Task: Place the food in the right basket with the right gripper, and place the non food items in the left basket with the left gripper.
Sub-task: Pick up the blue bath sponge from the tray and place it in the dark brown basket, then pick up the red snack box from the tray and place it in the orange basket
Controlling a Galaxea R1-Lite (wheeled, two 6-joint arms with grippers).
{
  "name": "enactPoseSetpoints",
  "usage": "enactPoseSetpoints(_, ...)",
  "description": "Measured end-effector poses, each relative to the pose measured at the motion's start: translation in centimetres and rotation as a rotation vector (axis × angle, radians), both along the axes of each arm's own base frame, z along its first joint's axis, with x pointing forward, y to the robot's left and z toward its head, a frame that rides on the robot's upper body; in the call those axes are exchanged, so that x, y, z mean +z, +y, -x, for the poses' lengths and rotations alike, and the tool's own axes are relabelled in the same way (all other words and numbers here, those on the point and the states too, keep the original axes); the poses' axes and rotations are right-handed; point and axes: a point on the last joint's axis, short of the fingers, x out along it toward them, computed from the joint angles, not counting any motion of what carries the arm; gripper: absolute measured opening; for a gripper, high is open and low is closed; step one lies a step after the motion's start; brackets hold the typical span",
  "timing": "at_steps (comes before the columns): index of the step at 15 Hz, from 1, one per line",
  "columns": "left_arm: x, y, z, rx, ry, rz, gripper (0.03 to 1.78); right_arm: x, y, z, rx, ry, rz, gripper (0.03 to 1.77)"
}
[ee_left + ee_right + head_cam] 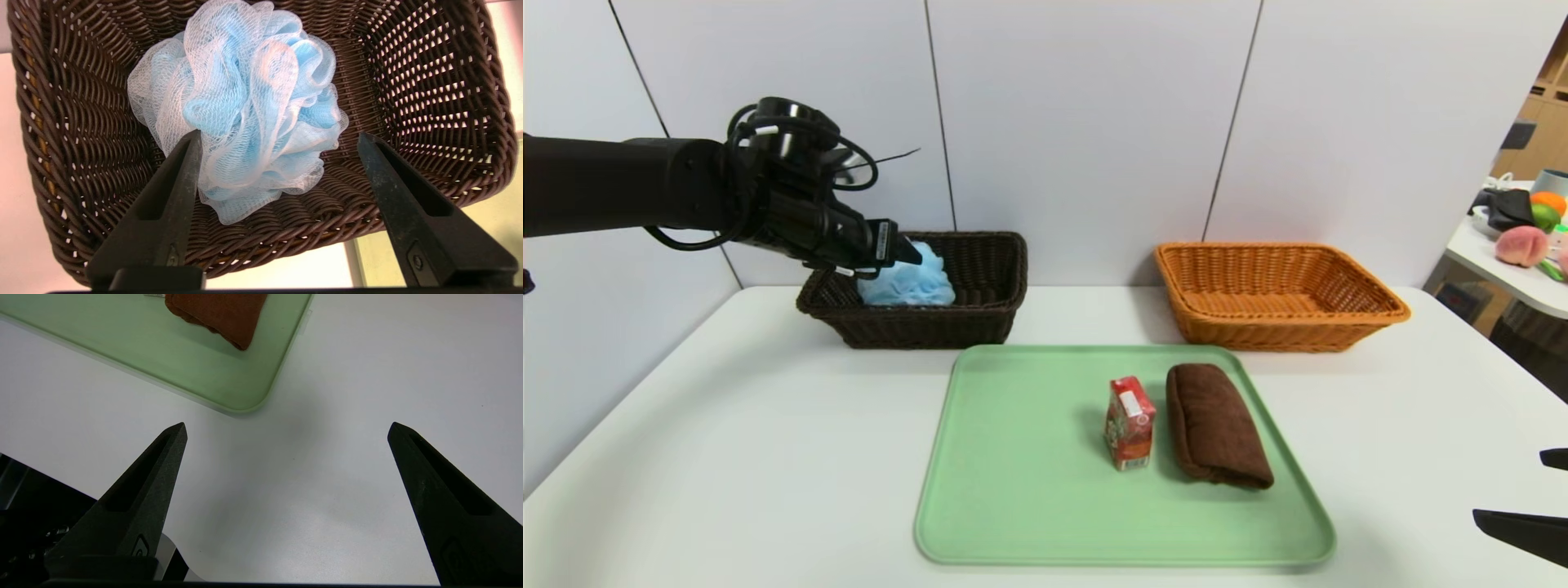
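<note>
Puff (911,278): light blue, mesh; inside the dark basket, toward its 9 o'clock end in the head view.
Dark basket (923,328): near-black wicker, rectangular; on the table (768,441), at 11 o'clock from the tray (1029,523).
Left gripper (280,139): black, at the dark basket, over the puff; jaws spread, pinching nothing.
Tray: pale green, rounded corners; on the table, near the middle, carrying carton and towel.
Carton (1129,425): red, with a white label patch; upright on the tray, at 1 o'clock from the tray's centre, just beside the towel.
Towel (1217,429): dark brown, rolled, plush; lying on the tray at 3 o'clock from the carton, its long side running from 11 toward 5 o'clock.
Orange basket (1282,331): orange-tan wicker, flared rim; on the table, at 1 o'clock from the tray.
Right gripper (288,430): black; parked above the table, at 4 o'clock from the tray; jaws spread wide, pinching nothing.
Wall panels (1086,122): white, with dark seams; behind both baskets, at 12 o'clock.
Side table (1486,245): white, at 2 o'clock, beyond the main table; bearing a peach (1521,246) and other goods.
</note>
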Motion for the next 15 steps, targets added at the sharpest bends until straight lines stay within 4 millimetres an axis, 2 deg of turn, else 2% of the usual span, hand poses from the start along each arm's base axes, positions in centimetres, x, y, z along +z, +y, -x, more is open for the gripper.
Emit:
enactPoseSetpoints(3, 1.1, 0.3, 1.3, 0.013, -0.013, 0.013, 1.47, -0.1, 0.0, 0.0, -0.007, 0.005, -0.007, 1.70)
enactPoseSetpoints(6, 2.1, 0.6, 3.8, -0.001, -0.016, 0.023, 1.54, -0.1, 0.0, 0.0, -0.006, 0.005, -0.007, 1.70)
enactPoseSetpoints(10, 2.5, 0.5, 8.6, -0.075, 0.007, 0.046, 1.61, -0.2, 0.0, 0.0, -0.002, 0.004, -0.007, 1.70)
enactPoseSetpoints(15, 3.0, -1.1, 15.6, -0.221, -0.016, 0.037, 1.65, -0.2, 0.1, 0.1, 0.010, -0.005, -0.007, 1.70)
